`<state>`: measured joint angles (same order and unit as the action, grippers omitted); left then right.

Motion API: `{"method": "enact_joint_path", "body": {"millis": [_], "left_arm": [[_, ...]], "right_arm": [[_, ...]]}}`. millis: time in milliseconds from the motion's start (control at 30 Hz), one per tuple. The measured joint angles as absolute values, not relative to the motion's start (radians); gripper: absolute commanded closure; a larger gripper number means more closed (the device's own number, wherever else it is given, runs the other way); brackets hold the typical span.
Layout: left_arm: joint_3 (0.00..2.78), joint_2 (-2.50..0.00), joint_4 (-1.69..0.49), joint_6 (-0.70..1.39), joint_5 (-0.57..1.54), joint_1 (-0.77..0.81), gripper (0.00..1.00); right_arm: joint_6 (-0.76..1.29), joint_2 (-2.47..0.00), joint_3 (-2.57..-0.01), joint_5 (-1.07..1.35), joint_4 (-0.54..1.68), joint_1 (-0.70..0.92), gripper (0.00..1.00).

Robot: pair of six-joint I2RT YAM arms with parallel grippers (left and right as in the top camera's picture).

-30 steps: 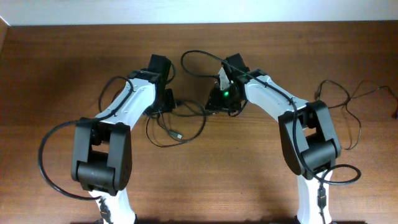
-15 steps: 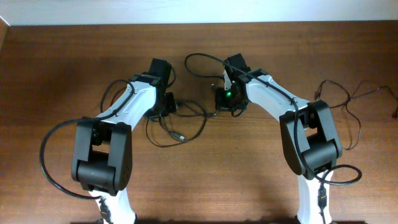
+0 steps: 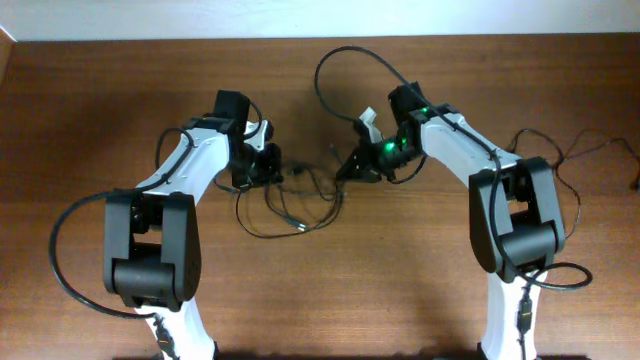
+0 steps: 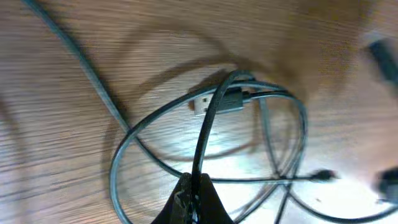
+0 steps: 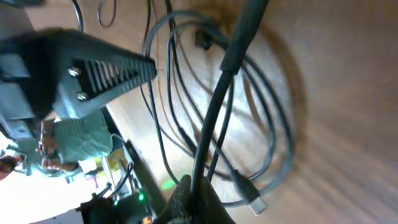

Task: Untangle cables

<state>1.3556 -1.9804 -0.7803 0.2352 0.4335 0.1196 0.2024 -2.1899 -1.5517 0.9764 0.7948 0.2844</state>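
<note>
The cables point(image 3: 300, 195) are thin dark cords lying in tangled loops on the wooden table between my two grippers, with a USB plug point(image 3: 290, 215) at the front. My left gripper point(image 3: 264, 166) is at the left side of the tangle, shut on one dark cord point(image 4: 208, 124) that runs up from its jaws point(image 4: 195, 194) across a silver-tipped plug point(image 4: 214, 102). My right gripper point(image 3: 358, 166) is at the right side, its jaws point(image 5: 193, 191) shut on another cord point(image 5: 217, 106) above the loops. A USB plug point(image 5: 252, 199) lies beside them.
A separate thin cable point(image 3: 570, 165) sprawls at the table's right edge. A thick arm cable point(image 3: 345, 60) arcs above the right wrist. My left arm point(image 5: 81, 74) shows in the right wrist view. The table's far edge point(image 3: 320, 38) meets a white wall.
Both grippers have shut, and the right one has risen a little. The tangle between them is about as wide as before.
</note>
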Motion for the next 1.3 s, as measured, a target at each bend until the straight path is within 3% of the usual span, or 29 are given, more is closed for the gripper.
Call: {"method": "enact_joint_path", "body": {"millis": [200, 333, 633, 867, 1100, 1133, 1200, 1233, 1300], "left_arm": [[1.356, -1.98, -0.777, 0.102, 0.661, 0.079, 1.0], [1.356, -1.98, -0.777, 0.075, 0.701, 0.077, 1.0], [1.356, -1.98, -0.776, 0.072, 0.649, 0.077, 1.0], [1.356, -1.98, -0.773, 0.132, 0.564, 0.077, 1.0], [1.356, -1.98, -0.773, 0.136, 0.569, 0.077, 1.0], [1.356, -1.98, -0.773, 0.136, 0.569, 0.077, 1.0], [1.356, -1.98, -0.773, 0.136, 0.569, 0.077, 1.0], [1.356, -1.98, -0.773, 0.136, 0.569, 0.077, 1.0], [1.356, -1.98, -0.773, 0.136, 0.569, 0.077, 1.0]], "right_arm": [[0.202, -2.19, -1.551, 0.906, 0.825, 0.352, 0.96], [0.202, -2.19, -1.551, 0.865, 0.831, 0.401, 0.96], [0.145, -2.159, -1.551, 0.861, 0.839, 0.419, 0.96], [-0.016, -2.141, -1.55, 0.856, 1.015, 0.444, 0.96], [0.083, -2.141, -1.55, 0.768, 0.987, 0.529, 0.95], [0.101, -2.141, -1.55, 0.746, 0.982, 0.538, 0.75], [0.137, -2.141, -1.55, 0.707, 0.972, 0.551, 0.5], [0.139, -2.141, -1.55, 0.695, 0.965, 0.553, 0.4], [0.157, -2.141, -1.55, 0.662, 0.963, 0.554, 0.3]]}}
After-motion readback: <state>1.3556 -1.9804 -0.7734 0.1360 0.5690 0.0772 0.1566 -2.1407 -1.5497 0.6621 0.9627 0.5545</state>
